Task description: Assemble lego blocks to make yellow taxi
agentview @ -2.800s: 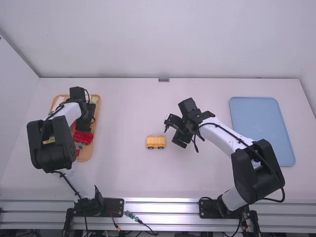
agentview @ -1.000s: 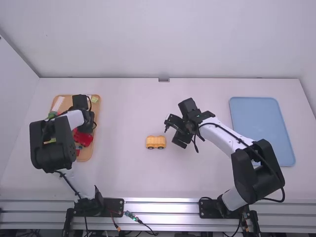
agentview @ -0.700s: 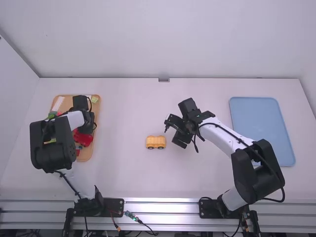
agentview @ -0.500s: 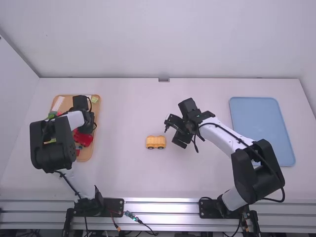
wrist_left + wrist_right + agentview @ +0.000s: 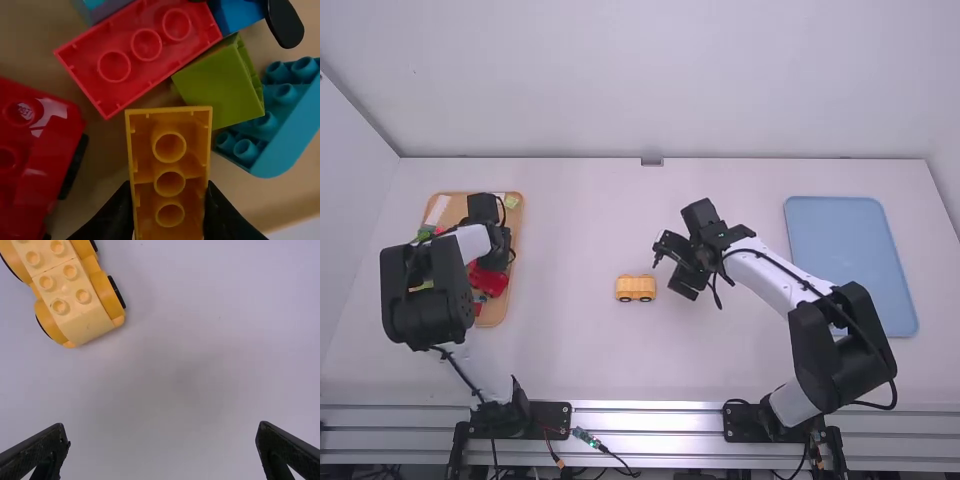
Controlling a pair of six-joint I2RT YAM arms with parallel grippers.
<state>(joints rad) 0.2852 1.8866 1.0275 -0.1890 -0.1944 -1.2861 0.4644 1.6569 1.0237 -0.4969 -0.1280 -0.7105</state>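
Observation:
In the high view my left gripper [image 5: 498,262] is low over the wooden tray [image 5: 492,318] at the left. Seen from the left wrist, the left gripper [image 5: 170,215] has its fingers against both long sides of an orange-yellow brick [image 5: 170,187], whose hollow underside faces the camera. My right gripper [image 5: 677,268] stays above the table, just right of the yellow wheeled car base [image 5: 636,288]. In the right wrist view the right gripper [image 5: 162,435] is wide open with nothing between its fingers, and the studded car base [image 5: 75,295] sits ahead of it.
Around the held brick lie a red brick [image 5: 145,47], a green brick [image 5: 220,87], a teal piece [image 5: 287,127] and a red wheeled piece [image 5: 45,165]. A blue tray [image 5: 850,262] lies at the right of the table.
Since the oldest frame my left gripper has shifted slightly toward the camera over the tray, then stayed still. The right arm and the car base have not moved.

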